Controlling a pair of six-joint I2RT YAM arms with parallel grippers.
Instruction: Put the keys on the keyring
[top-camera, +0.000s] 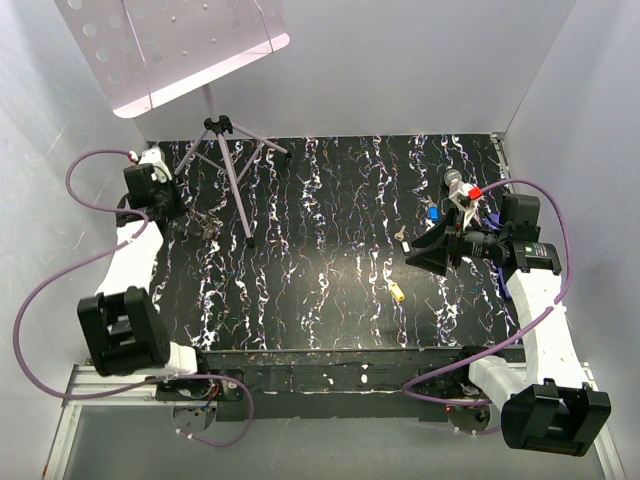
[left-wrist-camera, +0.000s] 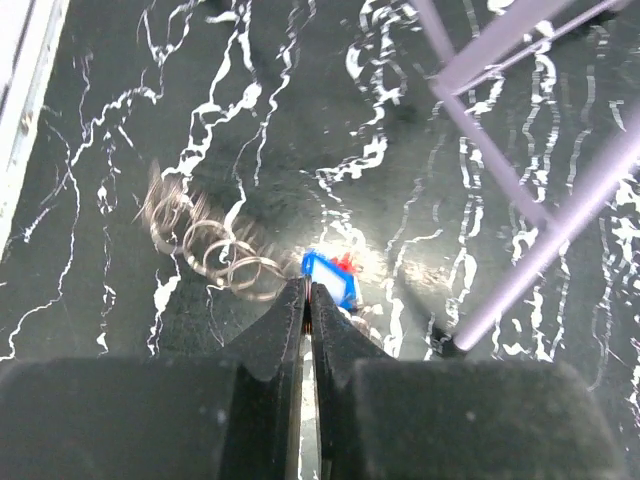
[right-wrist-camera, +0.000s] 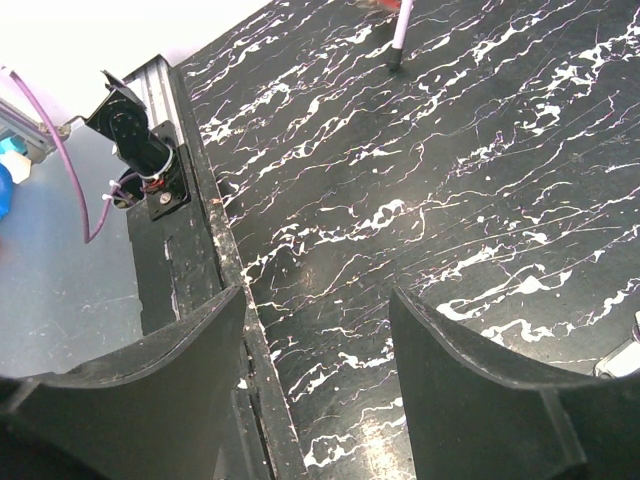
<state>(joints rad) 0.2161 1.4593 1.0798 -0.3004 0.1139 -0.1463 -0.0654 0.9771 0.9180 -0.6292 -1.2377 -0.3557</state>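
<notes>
My left gripper (left-wrist-camera: 307, 290) is shut at the far left of the table, with a thin sliver of metal pinched between its tips. That sliver looks like the end of the keyring (left-wrist-camera: 215, 248), a chain of wire rings hanging just left of the tips (top-camera: 207, 226). A blue-headed key (left-wrist-camera: 332, 278) with a red piece behind it hangs right past the tips. On the right lie a yellow key (top-camera: 396, 293), a silver key (top-camera: 401, 235) and a blue key (top-camera: 431, 212). My right gripper (top-camera: 415, 253) hangs open and empty (right-wrist-camera: 318, 295) above the table near them.
A purple music stand (top-camera: 225, 150) stands at the back left; its legs (left-wrist-camera: 540, 250) run close beside my left gripper. A silver cylinder (top-camera: 453, 180) and a red-tipped object (top-camera: 475, 189) are fixed to my right gripper. The table's near edge rail (right-wrist-camera: 225, 260) is in view of my right gripper.
</notes>
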